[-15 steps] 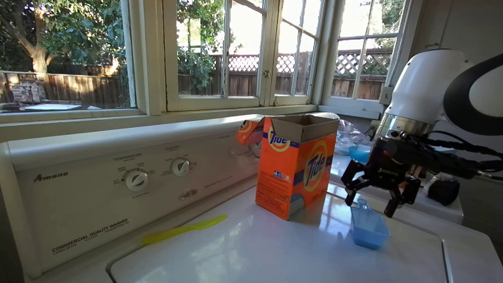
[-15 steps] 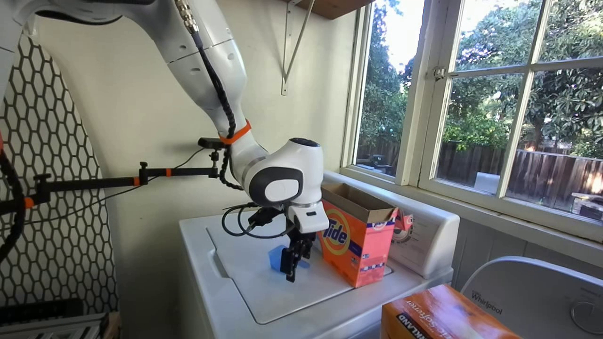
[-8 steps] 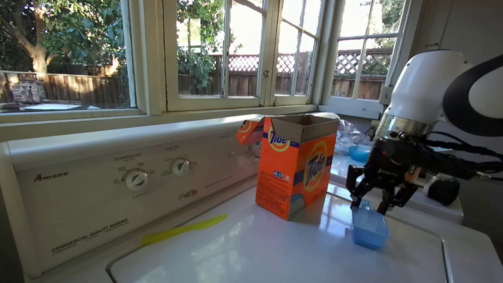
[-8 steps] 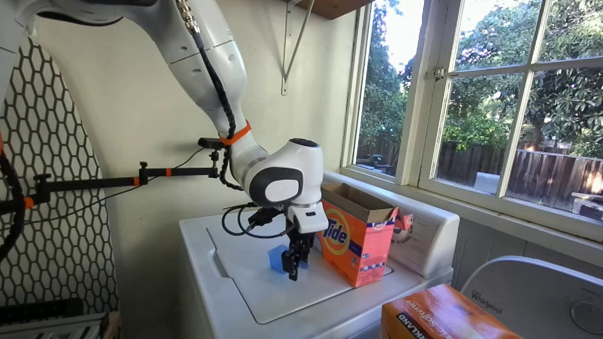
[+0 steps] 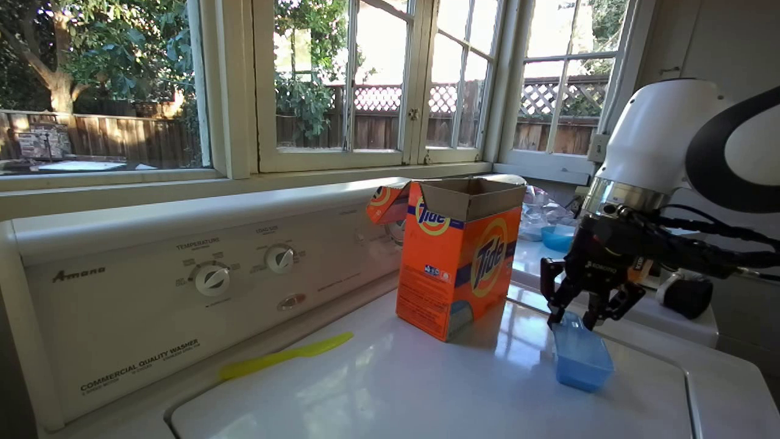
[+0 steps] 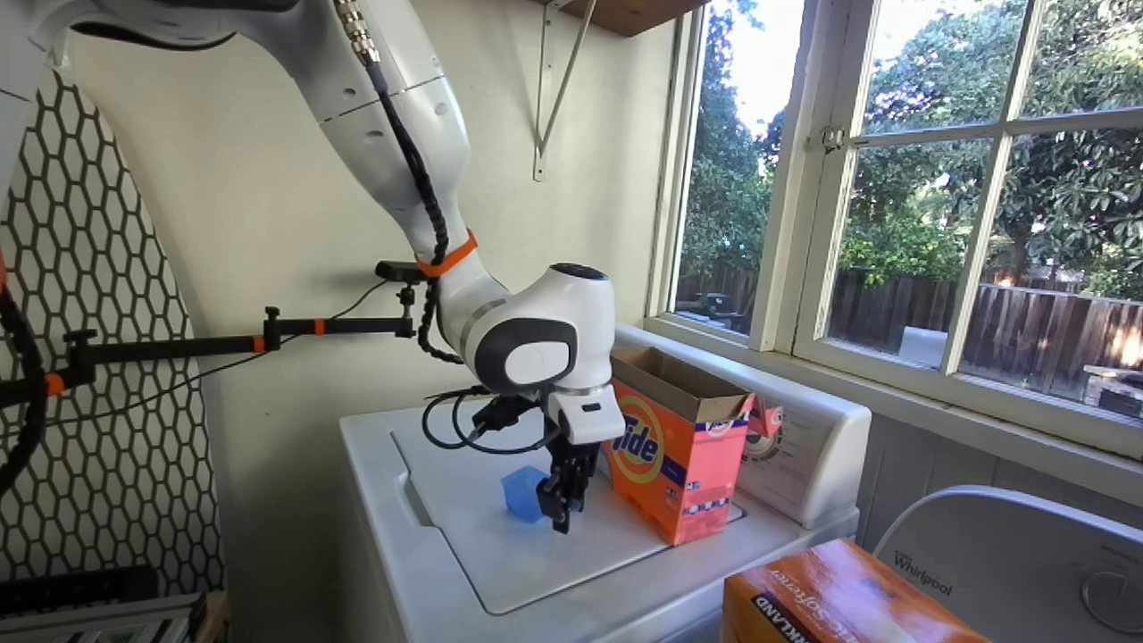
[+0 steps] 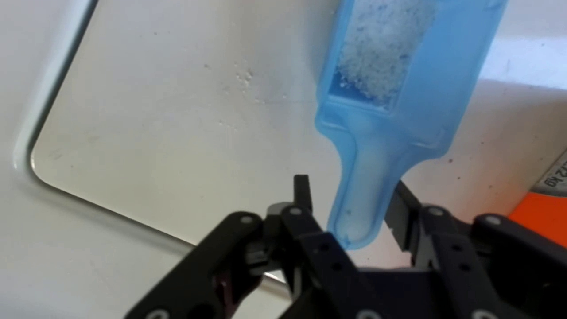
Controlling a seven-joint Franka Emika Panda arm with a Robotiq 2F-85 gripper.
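A translucent blue scoop [image 7: 447, 71] with whitish, blue-specked powder [image 7: 385, 48] in it sits on the white washer lid [image 7: 155, 133]. It shows in both exterior views too, as the scoop [image 5: 582, 363] and the scoop [image 6: 523, 494]. My gripper [image 7: 351, 188] straddles the scoop's handle, its jaws partly drawn in. The right-hand finger [image 7: 401, 212] in the wrist view lies against or just under the handle's edge; a gap separates the left-hand finger [image 7: 302, 190] from it. In an exterior view the gripper [image 5: 571, 321] reaches down at the handle end.
An open orange Tide box [image 5: 457, 262] stands beside the scoop, near the control panel [image 5: 244, 274]. A yellow-green knife-like utensil [image 5: 286, 355] lies along the panel's foot. Behind the arm is a blue bowl [image 5: 557, 238]. An orange Kirkland box [image 6: 839, 598] stands in the foreground.
The jaws have drawn in from wide apart to near the handle. Over the last half second the scoop has shifted slightly, away from the Tide box. The arm has hardly moved.
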